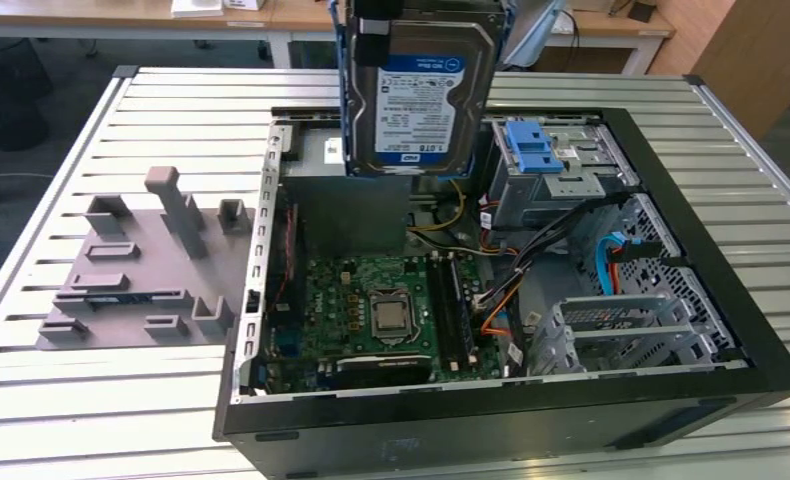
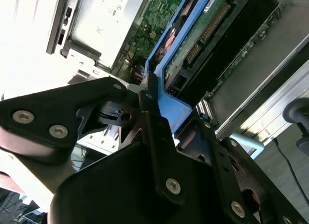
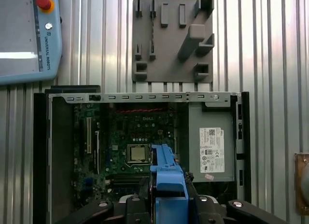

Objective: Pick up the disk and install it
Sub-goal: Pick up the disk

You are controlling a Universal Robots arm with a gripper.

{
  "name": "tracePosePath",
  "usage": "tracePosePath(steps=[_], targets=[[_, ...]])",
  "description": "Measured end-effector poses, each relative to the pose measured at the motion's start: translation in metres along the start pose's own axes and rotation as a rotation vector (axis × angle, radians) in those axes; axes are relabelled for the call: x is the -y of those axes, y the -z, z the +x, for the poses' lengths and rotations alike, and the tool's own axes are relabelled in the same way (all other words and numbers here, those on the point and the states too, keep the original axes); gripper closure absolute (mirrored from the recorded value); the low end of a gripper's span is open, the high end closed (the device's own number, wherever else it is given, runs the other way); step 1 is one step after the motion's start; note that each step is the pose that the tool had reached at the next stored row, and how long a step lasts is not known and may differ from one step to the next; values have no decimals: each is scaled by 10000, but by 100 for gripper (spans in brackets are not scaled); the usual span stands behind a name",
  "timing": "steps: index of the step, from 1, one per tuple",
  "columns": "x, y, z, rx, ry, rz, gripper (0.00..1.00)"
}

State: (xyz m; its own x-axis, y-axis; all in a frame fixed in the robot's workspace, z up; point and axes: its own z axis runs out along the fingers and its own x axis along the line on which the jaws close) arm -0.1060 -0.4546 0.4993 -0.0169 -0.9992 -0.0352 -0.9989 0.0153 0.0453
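Silver-metal disk (image 1: 414, 88), blue-and-white label (image 1: 422, 112), blue side rails (image 3: 169, 178), upright over the computer case (image 1: 502, 412), clamped in the gripper (image 2: 149, 98).

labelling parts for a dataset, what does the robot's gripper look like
The gripper is matte black, built from flat, angular link plates that hinge on pivots. Round silver screw heads dot the plates in both wrist views.

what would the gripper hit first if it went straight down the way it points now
The disk in the gripper would likely touch the motherboard near the CPU socket first; depth is unclear.
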Motion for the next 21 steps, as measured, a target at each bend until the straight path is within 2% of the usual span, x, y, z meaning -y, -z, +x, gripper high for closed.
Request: tracePosePath(steps=[1, 4, 6, 8, 12, 15, 21], targets=[[48, 1, 2, 61, 4, 0, 63], [124, 6, 3, 221, 11, -4, 63], [174, 7, 6, 262, 13, -2, 63], [227, 10, 18, 266, 14, -4, 63], [280, 13, 86, 268, 13, -4, 63], [303, 14, 140, 268, 14, -3, 63], [305, 14, 142, 268, 13, -4, 63]])
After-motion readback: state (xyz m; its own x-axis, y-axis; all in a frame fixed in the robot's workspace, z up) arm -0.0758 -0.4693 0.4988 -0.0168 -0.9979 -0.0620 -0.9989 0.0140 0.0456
